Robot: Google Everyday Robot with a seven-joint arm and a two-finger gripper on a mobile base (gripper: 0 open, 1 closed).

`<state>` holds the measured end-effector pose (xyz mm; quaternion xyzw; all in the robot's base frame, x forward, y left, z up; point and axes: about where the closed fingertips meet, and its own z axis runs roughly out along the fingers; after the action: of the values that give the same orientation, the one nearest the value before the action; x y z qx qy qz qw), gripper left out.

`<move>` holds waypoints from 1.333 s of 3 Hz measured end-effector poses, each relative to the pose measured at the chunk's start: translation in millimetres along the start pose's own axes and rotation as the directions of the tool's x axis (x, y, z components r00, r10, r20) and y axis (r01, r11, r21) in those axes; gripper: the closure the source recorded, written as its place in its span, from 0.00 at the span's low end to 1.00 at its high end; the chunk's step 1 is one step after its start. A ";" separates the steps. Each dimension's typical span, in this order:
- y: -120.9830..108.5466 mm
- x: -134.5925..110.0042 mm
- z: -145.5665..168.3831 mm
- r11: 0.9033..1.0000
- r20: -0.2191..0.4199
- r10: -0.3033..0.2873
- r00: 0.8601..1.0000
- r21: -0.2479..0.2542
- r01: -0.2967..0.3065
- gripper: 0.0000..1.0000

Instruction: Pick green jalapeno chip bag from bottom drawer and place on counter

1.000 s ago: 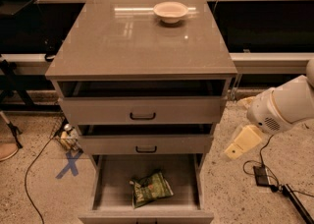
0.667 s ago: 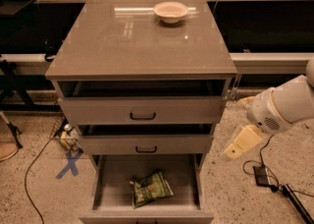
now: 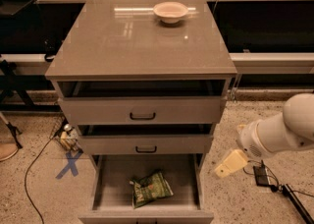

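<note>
The green jalapeno chip bag (image 3: 149, 188) lies flat on the floor of the bottom drawer (image 3: 114, 179), which is pulled open at the foot of the cabinet. The counter (image 3: 132, 41) is the glossy grey-brown slab on top, with a pale round bowl (image 3: 170, 11) near its back edge. My gripper (image 3: 229, 164) hangs to the right of the cabinet, beside the open drawer and about level with it, clear of the bag. Its cream tip points down and to the left.
The two upper grey drawers with black bar handles (image 3: 142, 116) stand slightly open. A long bench with dark panels (image 3: 274, 21) runs behind the cabinet. Cables and a black adapter (image 3: 260, 176) lie on the floor at the right; a blue X (image 3: 69, 164) marks the floor at the left.
</note>
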<state>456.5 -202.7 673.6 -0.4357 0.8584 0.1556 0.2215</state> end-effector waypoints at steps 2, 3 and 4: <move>-7.2 46.9 119.4 0.991 0.204 0.136 0.969 -0.039 -0.131 0.00; -5.2 40.6 180.2 0.986 0.319 0.165 0.933 -0.091 -0.143 0.00; 13.3 57.2 218.7 0.971 0.314 0.217 0.924 -0.163 -0.172 0.00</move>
<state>469.3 -133.2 458.5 -0.3297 0.8360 0.3043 0.3159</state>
